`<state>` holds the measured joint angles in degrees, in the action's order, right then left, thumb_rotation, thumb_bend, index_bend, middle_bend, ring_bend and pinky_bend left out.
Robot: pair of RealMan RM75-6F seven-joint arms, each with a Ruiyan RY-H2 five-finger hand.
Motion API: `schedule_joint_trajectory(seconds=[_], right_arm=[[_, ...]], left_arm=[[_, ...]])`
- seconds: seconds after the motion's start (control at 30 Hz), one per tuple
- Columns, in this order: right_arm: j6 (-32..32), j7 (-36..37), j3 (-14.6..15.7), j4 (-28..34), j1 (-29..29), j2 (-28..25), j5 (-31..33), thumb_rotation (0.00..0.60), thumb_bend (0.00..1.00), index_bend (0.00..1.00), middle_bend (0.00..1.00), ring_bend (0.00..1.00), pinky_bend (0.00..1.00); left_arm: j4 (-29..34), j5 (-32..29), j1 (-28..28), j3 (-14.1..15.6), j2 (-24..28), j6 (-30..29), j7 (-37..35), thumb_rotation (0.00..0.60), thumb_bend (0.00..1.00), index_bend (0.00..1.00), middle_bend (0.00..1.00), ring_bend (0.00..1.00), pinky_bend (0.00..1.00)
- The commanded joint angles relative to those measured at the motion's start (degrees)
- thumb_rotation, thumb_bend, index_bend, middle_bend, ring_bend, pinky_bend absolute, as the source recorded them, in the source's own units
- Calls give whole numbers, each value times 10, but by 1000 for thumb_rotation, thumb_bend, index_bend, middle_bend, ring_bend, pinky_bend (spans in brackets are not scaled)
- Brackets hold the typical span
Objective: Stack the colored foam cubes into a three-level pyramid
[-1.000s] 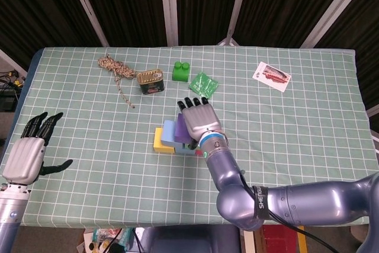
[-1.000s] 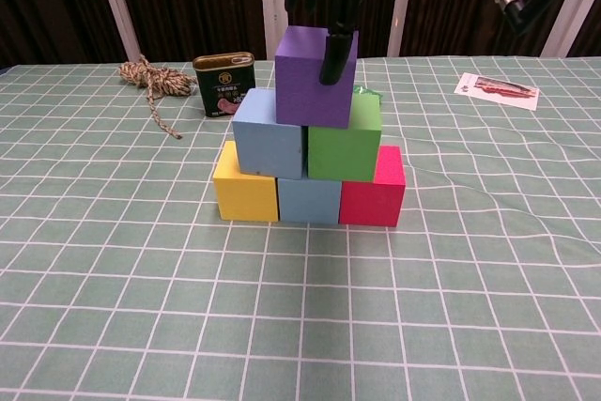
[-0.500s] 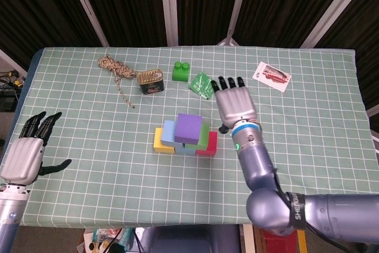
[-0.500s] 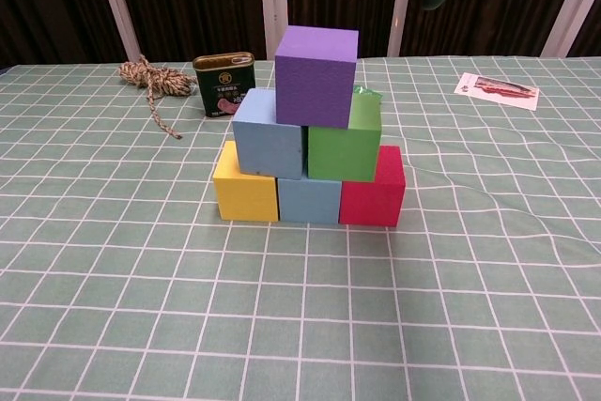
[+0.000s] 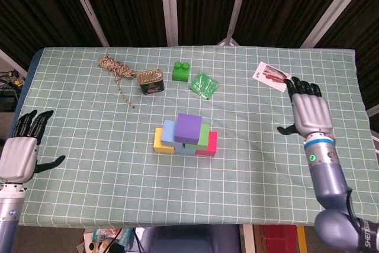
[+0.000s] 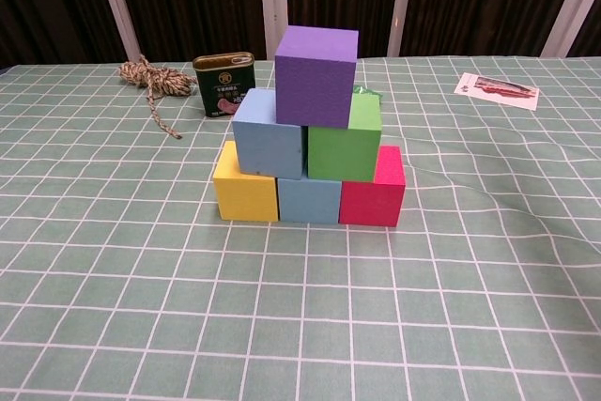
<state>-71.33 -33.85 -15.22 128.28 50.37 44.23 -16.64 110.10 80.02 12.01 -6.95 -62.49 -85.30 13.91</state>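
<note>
Closed tin beside pyramid topped by purple cube. Head view alone shows left hand and right hand, fingers spread, empty.

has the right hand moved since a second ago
Yes. The right hand moved right, off the purple cube, and now hangs open near the card.

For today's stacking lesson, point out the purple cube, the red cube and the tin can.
purple cube [image 6: 315,77], chest view, middle of its front face.
red cube [image 6: 372,202], chest view, middle of its front face.
tin can [image 6: 224,88], chest view, on its front label.
</note>
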Motion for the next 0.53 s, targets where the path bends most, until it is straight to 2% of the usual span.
schedule_joint_trajectory(seconds=[0.03, 0.3, 0.4, 0.53], right_arm=[[-31, 154, 85, -24, -161, 8, -198, 600, 160, 0, 0, 0, 0], [-92, 262, 159, -102, -292, 45, -381, 600, 160, 0, 0, 0, 0], [-115, 280, 179, -135, -327, 65, -428, 600, 159, 0, 0, 0, 0], [-125, 290, 192, -173, -352, 88, -461, 600, 160, 0, 0, 0, 0]], left_arm=[[-33, 14, -10, 6, -18, -17, -13, 600, 65, 15, 57, 1, 14], [-87, 27, -51, 33, -28, -50, -74, 600, 65, 0, 3, 0, 14], [-108, 34, -64, 40, -29, -61, -90, 600, 65, 0, 0, 0, 11], [-138, 35, -72, 47, -34, -61, -105, 600, 65, 0, 0, 0, 9]])
